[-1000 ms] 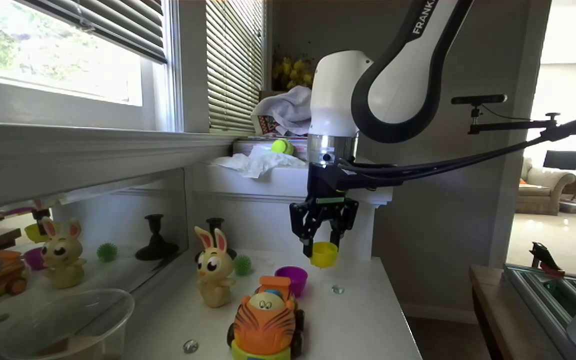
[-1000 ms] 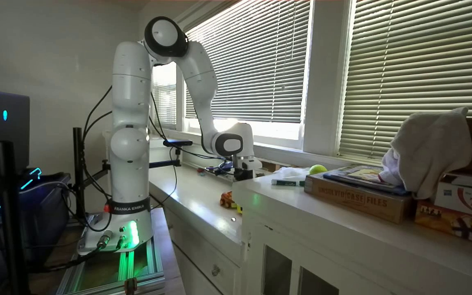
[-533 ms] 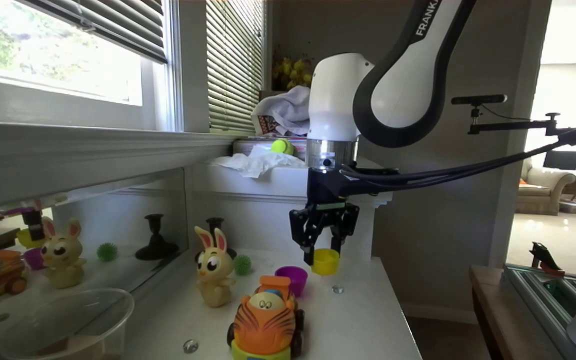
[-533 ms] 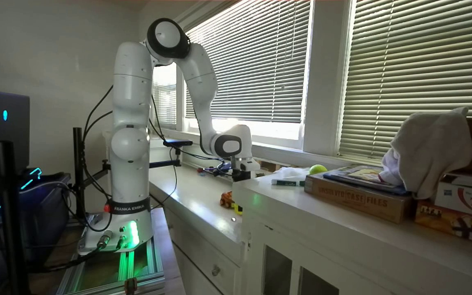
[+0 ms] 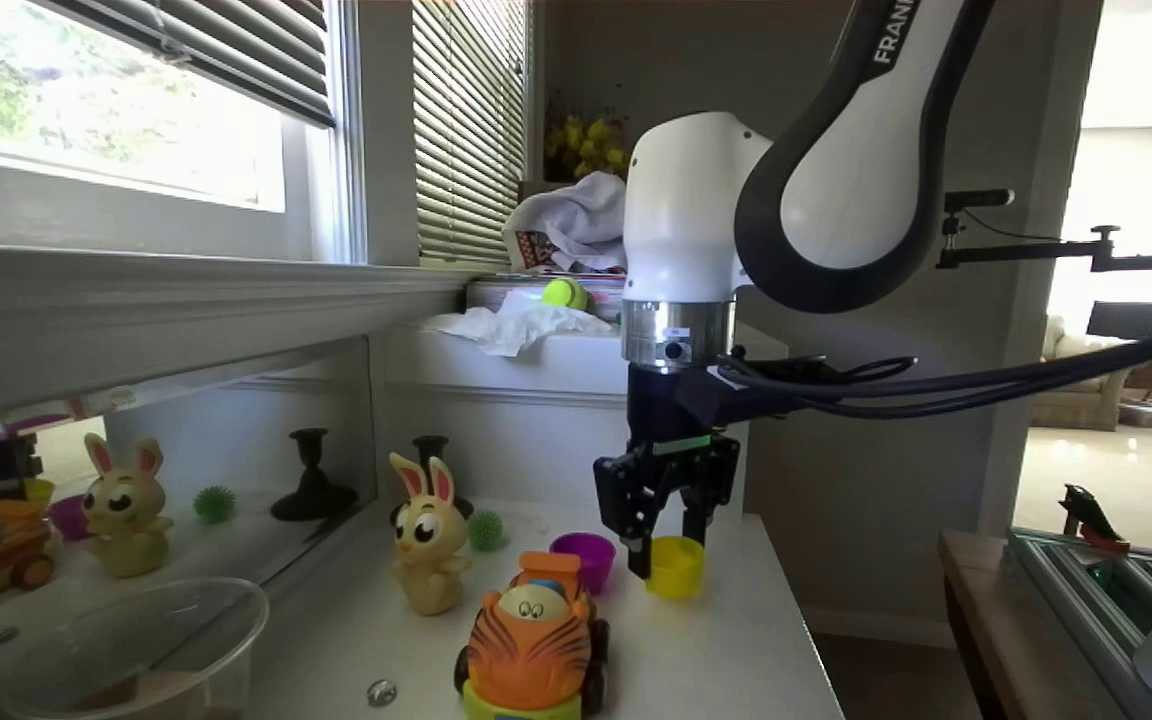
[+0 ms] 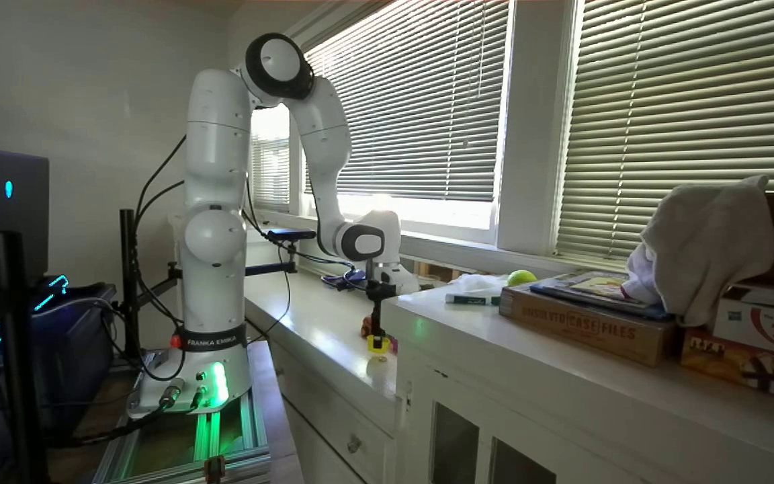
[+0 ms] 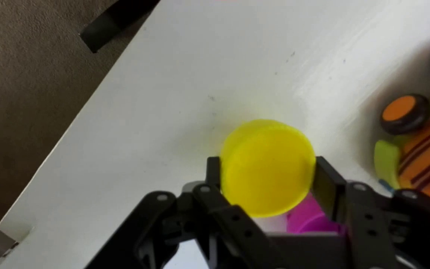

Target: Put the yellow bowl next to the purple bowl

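The yellow bowl point(image 5: 675, 570) is held between the two fingers of my gripper point(image 5: 669, 546), opening up, a little above the white counter. It also shows in the wrist view point(image 7: 267, 170) and small in an exterior view point(image 6: 377, 345). The gripper is shut on the bowl's opposite sides. The purple bowl point(image 5: 591, 562) stands on the counter close beside it, with a small gap in view. In the wrist view the purple bowl point(image 7: 306, 216) is partly hidden by the yellow bowl and a finger.
An orange tiger car point(image 5: 533, 645) stands in front of the purple bowl. A bunny toy point(image 5: 430, 545), a green spiky ball point(image 5: 485, 530) and a clear tub point(image 5: 206, 650) stand toward the mirrored wall. The counter's open edge point(image 7: 88, 101) drops to the floor.
My gripper has come down with the yellow bowl and moved right and nearer in an exterior view. The bowl now covers the glass gem's spot. The purple bowl has not moved.
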